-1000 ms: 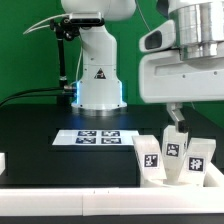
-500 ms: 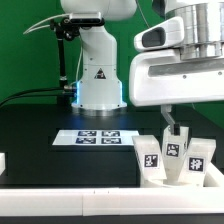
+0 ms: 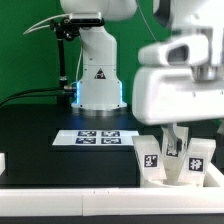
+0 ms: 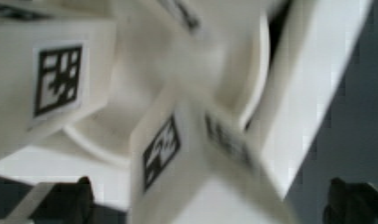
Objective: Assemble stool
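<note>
The three small white plastic legs with black-and-white square tags stand crowded together at the exterior view's right, near the bench's front edge, on what seems to be the round white seat. The gripper hangs right among them; its jaws are spread, not pinching. Packed this tightly, a slightly off descent could topple a neighbour. No readable writing, only tag patterns and a triangle emblem on the white robot base.

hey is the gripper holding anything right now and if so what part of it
No, nothing. The gripper is down at the right-hand leg among the stool parts, but the fingers are open, not closed on it.
</note>
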{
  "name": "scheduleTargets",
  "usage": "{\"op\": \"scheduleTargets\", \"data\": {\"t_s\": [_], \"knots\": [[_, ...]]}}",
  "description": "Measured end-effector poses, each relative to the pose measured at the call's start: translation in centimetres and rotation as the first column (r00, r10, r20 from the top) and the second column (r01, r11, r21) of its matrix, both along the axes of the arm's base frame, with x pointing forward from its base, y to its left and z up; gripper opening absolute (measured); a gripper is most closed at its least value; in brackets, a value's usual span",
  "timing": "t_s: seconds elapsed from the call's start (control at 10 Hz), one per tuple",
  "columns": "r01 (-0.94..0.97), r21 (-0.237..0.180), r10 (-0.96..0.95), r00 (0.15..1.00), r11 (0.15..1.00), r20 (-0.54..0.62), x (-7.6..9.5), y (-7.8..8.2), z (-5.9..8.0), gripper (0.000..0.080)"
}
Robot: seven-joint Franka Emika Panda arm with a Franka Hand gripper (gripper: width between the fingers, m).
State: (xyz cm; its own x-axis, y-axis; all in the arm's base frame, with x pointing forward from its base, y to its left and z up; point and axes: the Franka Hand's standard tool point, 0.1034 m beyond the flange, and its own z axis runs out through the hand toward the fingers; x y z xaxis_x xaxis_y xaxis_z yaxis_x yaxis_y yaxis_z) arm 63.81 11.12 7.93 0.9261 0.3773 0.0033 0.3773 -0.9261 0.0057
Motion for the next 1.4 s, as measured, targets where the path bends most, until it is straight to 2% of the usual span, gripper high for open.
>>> {"op": "scheduleTargets", "data": {"t_s": [0.2,0.4,0.6,0.7,0.8,1.0,1.2,1.3,1.4], "knots": [[-0.072,-0.011,0.073,0.997,0.997,0.034,0.1,-0.5,0.2,0.0649],[-0.228,-0.047,0.230,0.973,0.972,0.026,0.2,-1.2,0.2,0.0649],[-0.432,-0.087,0.433,0.901,0.898,-0.006,0.2,-1.8,0.0,0.0649],[-0.547,-0.108,0.543,0.837,0.830,-0.065,0.1,-1.0,-0.7,0.0649],[-0.622,-0.117,0.614,0.783,0.775,-0.095,0.6,0.6,-1.4,0.0649],[-0.621,-0.119,0.614,0.784,0.775,-0.092,0.7,0.2,-1.5,0.0649],[-0.607,-0.121,0.601,0.794,0.785,-0.090,0.7,0.2,-1.6,0.0387],[-0.585,-0.123,0.579,0.811,0.801,-0.087,0.7,0.1,-1.5,0.0387],[-0.579,-0.124,0.572,0.816,0.806,-0.086,0.8,0.0,-1.5,0.0336]]}}
